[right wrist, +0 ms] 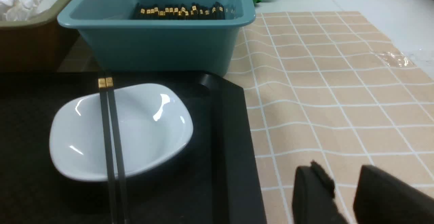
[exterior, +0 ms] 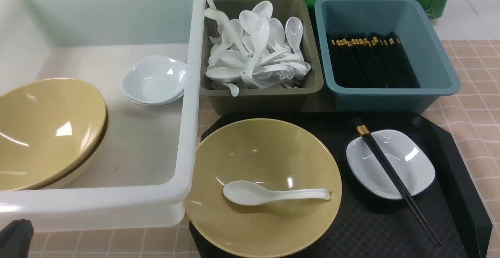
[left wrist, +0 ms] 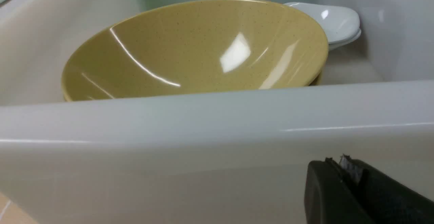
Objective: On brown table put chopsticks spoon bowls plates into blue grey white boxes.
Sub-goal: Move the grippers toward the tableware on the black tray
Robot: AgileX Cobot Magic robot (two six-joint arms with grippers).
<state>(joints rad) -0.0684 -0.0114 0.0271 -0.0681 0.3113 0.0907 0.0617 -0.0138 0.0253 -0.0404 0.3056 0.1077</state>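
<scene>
On the black tray (exterior: pixel 449 160), a yellow bowl (exterior: pixel 269 152) holds a white spoon (exterior: pixel 269 194). Beside it a white plate (exterior: pixel 406 168) carries a pair of black chopsticks (exterior: pixel 394 178); the plate (right wrist: pixel 145 129) and chopsticks (right wrist: pixel 110 142) also show in the right wrist view. The white box (exterior: pixel 191 94) holds stacked yellow bowls (exterior: pixel 43 129) and white plates (exterior: pixel 154 79). My left gripper (left wrist: pixel 336 159) is shut and empty, low outside the white box's near wall (left wrist: pixel 217 142). My right gripper (right wrist: pixel 340 168) is open and empty over the tablecloth, beside the tray's right edge (right wrist: pixel 234 142).
A grey box (exterior: pixel 265 94) full of white spoons stands behind the tray. A blue box (exterior: pixel 390 94) of black chopsticks stands to its right, also in the right wrist view (right wrist: pixel 159 44). A checked tan tablecloth (exterior: pixel 476 105) covers the table; green cloth lies behind.
</scene>
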